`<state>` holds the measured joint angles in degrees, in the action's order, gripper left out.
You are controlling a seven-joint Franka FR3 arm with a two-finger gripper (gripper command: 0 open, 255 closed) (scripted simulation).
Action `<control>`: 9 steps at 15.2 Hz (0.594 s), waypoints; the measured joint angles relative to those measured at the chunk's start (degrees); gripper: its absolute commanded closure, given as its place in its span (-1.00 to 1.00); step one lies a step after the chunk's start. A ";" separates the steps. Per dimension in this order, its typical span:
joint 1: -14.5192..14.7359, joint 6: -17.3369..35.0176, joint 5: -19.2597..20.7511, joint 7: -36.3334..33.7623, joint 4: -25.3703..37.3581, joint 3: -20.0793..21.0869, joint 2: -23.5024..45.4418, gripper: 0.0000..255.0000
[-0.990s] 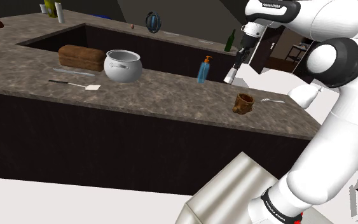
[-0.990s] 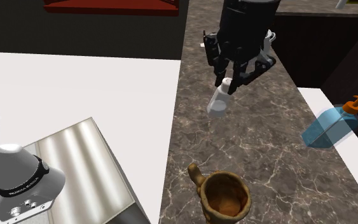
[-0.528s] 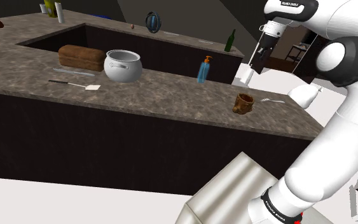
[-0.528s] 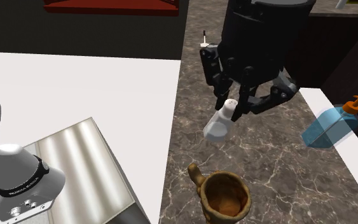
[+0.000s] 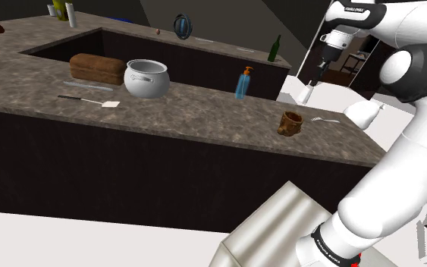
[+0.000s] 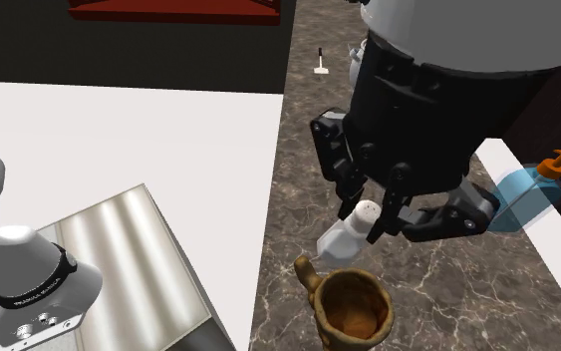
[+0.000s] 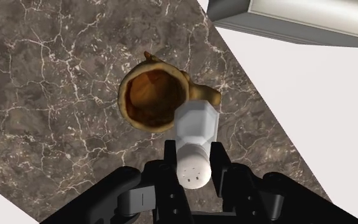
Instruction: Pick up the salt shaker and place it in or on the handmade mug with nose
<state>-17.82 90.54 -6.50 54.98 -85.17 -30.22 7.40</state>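
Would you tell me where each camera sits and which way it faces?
Shoulder view: beside the stand, looks down over the dark marbled counter; white arm right.
Second exterior view: high near the stand, looks steeply down; black gripper, arm base.
Wrist view: on the hand, looks past its fingers into the brown handled mug.
All share the clasped white salt shaker.

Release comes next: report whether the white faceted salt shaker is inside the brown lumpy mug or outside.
Outside: the white salt shaker, clasped by the black gripper, hangs above the brown mug.
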 measured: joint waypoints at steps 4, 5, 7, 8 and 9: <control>0.41 3.51 0.50 -0.15 -4.37 0.16 -1.00 1.00; 0.47 4.19 0.50 -0.17 -5.07 0.20 -1.02 1.00; 0.52 5.74 0.57 -0.07 -6.75 0.22 -1.17 1.00; 0.62 6.66 0.68 -0.13 -7.88 0.26 -1.42 1.00; 0.56 7.41 0.60 0.05 -8.51 0.23 -1.27 1.00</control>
<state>-17.26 97.96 -5.90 55.03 -93.68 -29.99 6.13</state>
